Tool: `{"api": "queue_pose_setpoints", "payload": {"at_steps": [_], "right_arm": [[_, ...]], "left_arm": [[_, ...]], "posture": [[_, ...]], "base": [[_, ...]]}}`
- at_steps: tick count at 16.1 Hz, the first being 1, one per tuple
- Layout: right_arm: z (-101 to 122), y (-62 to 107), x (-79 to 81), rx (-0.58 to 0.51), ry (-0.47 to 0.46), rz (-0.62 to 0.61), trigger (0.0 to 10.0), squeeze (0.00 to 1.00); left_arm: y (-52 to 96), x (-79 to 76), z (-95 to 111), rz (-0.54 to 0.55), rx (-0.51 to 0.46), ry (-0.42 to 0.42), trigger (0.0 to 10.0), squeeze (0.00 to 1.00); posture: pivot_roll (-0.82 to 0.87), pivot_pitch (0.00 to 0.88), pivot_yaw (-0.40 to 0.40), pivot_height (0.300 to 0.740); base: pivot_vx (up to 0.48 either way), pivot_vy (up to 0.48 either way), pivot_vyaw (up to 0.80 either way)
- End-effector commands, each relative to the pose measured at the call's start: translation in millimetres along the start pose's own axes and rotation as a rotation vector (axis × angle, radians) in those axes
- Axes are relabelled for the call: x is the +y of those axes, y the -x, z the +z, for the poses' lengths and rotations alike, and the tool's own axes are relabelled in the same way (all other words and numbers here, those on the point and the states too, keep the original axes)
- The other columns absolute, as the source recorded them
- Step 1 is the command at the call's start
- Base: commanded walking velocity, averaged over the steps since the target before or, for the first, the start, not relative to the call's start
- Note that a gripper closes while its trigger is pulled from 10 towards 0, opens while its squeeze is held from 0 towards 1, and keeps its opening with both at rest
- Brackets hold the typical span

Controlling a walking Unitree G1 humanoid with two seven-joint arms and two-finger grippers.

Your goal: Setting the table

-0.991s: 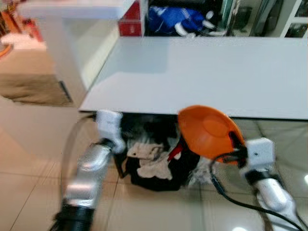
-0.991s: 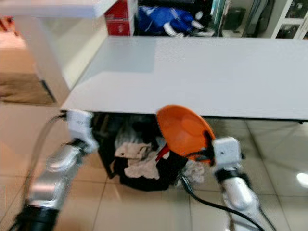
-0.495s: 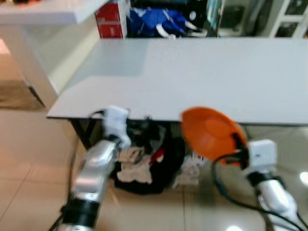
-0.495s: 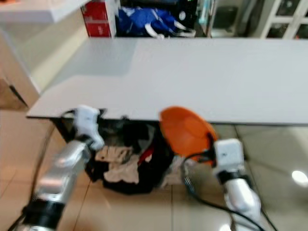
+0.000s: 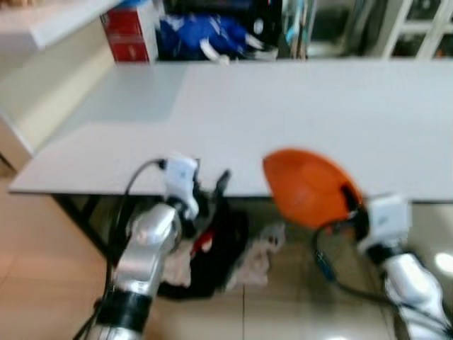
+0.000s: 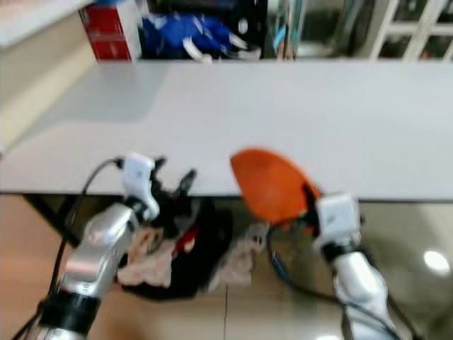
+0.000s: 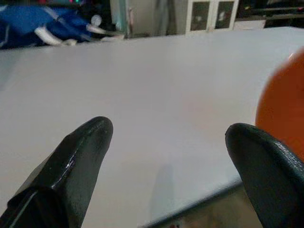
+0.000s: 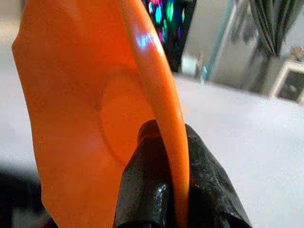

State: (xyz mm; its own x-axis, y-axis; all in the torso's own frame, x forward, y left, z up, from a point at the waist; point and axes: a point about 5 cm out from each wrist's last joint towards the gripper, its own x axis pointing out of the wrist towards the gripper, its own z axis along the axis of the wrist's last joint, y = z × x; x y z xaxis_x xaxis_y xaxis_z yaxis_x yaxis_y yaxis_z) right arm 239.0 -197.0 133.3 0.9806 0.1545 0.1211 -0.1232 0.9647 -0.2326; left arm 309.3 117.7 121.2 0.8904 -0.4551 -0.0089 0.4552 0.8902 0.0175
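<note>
A round orange plate (image 5: 306,188), smooth and glossy like plastic with a shallow central well, is held tilted in the air above the near edge of the tabletop (image 5: 297,120). The right claw (image 8: 166,190) is clamped on its rim, one black finger on each face. The tabletop is a flat, matte, pale grey slab. The left claw (image 7: 166,166) hovers just at that near edge with its two rounded black fingers (image 7: 80,152) spread wide apart, holding nothing. On the tiled floor below lies a black bag or basket (image 5: 216,248) with crumpled beige and white cloths (image 5: 255,258) spilling out. Beyond the tabletop sit a red box (image 5: 127,35) and a blue bundle (image 5: 187,35).
</note>
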Motion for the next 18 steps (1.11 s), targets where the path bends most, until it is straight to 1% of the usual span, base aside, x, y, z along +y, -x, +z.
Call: {"api": "queue_pose_setpoints", "payload": {"at_steps": [1, 3, 4, 5, 6, 7, 8, 9, 12, 14, 16, 18], "right_arm": [[41, -14.1, 7.7, -0.171, -0.049, 0.056, 0.0, 0.0], [60, -26.8, -0.7, -0.232, -0.088, 0.042, 0.0, 0.0], [62, -33.2, -7.0, -0.241, -0.108, 0.015, 0.0, 0.0], [59, -42.5, -18.1, -0.222, -0.133, -0.054, 0.0, 0.0], [52, -54.3, -31.1, -0.198, -0.173, -0.15, 0.0, 0.0], [49, -63.4, -37.2, -0.179, -0.195, -0.198, 0.0, 0.0], [47, -72.7, -39.3, -0.167, -0.208, -0.22, 0.0, 0.0], [48, -87.0, -38.6, -0.161, -0.23, -0.231, 0.0, 0.0], [45, -92.8, -33.8, -0.161, -0.228, -0.218, 0.0, 0.0], [40, -95.2, -31.1, -0.153, -0.226, -0.22, 0.0, 0.0], [39, -97.3, -29.5, -0.151, -0.23, -0.216, 0.0, 0.0], [35, -98.6, -28.5, -0.142, -0.227, -0.211, 0.0, 0.0]], "left_arm": [[2.2, 6.7, 1, 0.012, -0.003, -0.027, 10.0, 0.0], [-0.5, 4.1, 3, -0.001, -0.011, -0.043, 10.0, 0.0], [-2.2, 3.3, 3, -0.001, -0.011, -0.043, 10.0, 0.0], [-4.0, 1.9, 4, -0.005, -0.014, -0.045, 10.0, 0.0], [-5.1, 0.2, 5, -0.012, -0.02, -0.044, 10.0, 0.0], [-5.5, -0.3, 5, -0.015, -0.022, -0.045, 10.0, 0.0], [-5.5, -0.9, 5, -0.016, -0.023, -0.047, 10.0, 0.0], [-5.8, -2.9, 6, -0.021, -0.027, -0.058, 10.0, 0.0], [-7.1, 0.7, 13, 0.002, -0.049, -0.054, 10.0, 0.0], [-7.0, -0.4, 16, 0.0, -0.066, -0.055, 10.0, 0.0], [-8.3, -5.1, 22, -0.012, -0.089, -0.054, 10.0, 0.0], [-10.7, -18.1, 34, -0.069, -0.131, -0.05, 10.0, 0.0]], "posture": [[-0.06, 0.0, 0.063, 0.74], [-0.07, 0.0, 0.064, 0.74], [-0.07, 0.0, 0.065, 0.74], [-0.07, 0.0, 0.064, 0.74], [-0.07, 0.0, 0.066, 0.74], [-0.06, 0.0, 0.066, 0.74], [-0.05, 0.0, 0.067, 0.74], [-0.03, 0.0, 0.058, 0.74], [-0.02, 0.0, 0.049, 0.74], [-0.02, 0.0, 0.049, 0.74], [-0.03, 0.0, 0.048, 0.74], [-0.03, 0.0, 0.048, 0.74]], "base": [[0.0, 0.0, 0.0], [0.0, 0.0, 0.0], [0.0, 0.0, 0.0], [0.0, 0.0, 0.0], [0.0, 0.0, 0.0], [0.0, 0.0, 0.0], [0.0, 0.0, 0.0], [0.0, 0.0, 0.0], [0.0, 0.0, 0.0], [0.356, 0.144, 0.0], [0.386, 0.285, 0.0], [0.382, 0.289, 0.0]]}}
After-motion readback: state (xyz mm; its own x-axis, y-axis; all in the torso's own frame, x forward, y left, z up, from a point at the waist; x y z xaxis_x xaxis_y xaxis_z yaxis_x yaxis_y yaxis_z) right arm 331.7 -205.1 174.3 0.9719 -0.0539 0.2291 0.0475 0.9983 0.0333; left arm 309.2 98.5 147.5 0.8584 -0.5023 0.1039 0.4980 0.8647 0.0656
